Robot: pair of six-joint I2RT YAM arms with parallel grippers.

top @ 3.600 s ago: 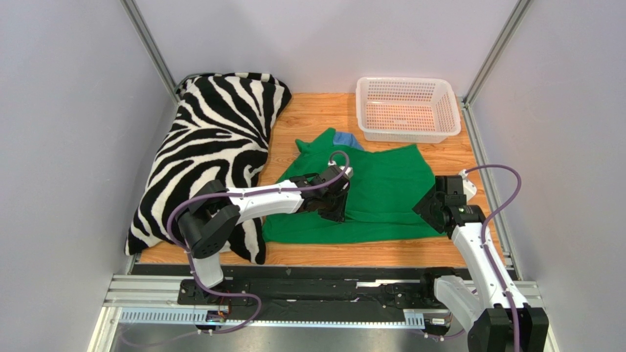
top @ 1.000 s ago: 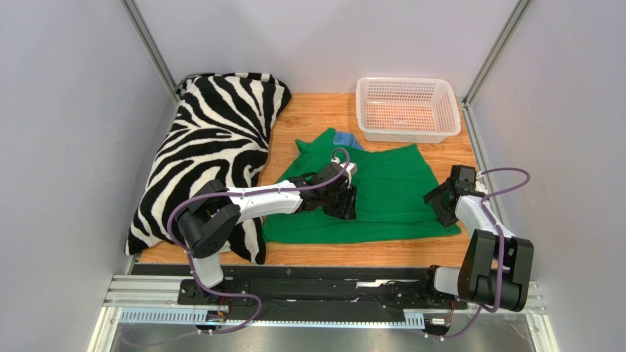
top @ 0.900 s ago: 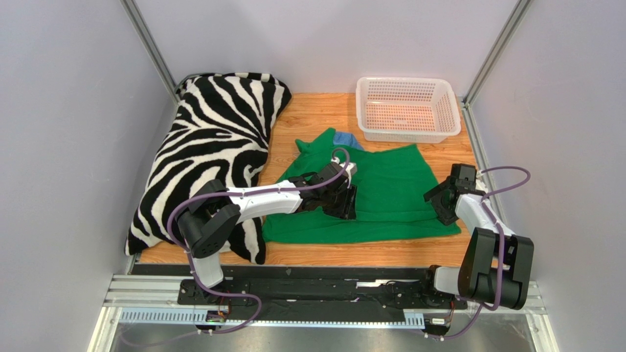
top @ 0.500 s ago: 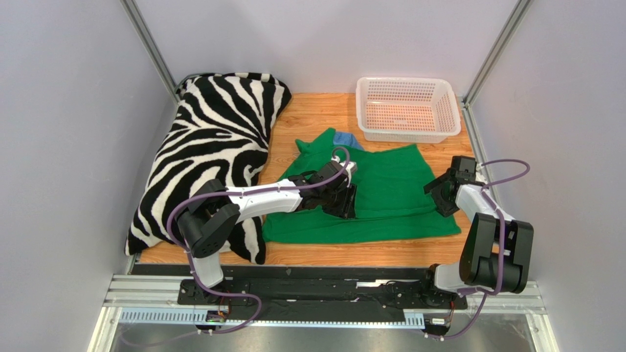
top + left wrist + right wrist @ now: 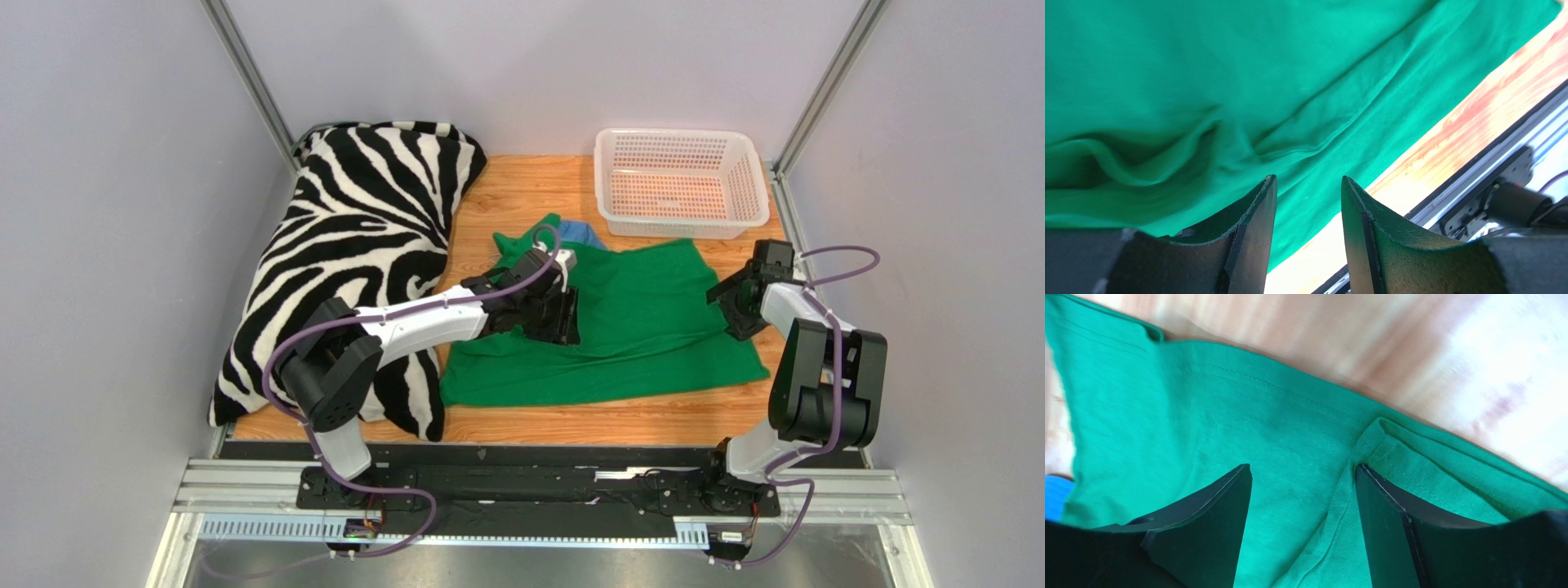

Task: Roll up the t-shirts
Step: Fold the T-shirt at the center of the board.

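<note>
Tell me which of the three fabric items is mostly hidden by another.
The blue cloth: only a small patch shows past the far edge of the green t-shirt. The t-shirt and the zebra pillow lie largely uncovered.

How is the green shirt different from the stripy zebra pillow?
The shirt is plain green; the pillow has black and white stripes. The shirt lies flat and thin; the pillow is puffy. The shirt is smaller than the pillow. Both are soft things lying on the wooden table.
</note>
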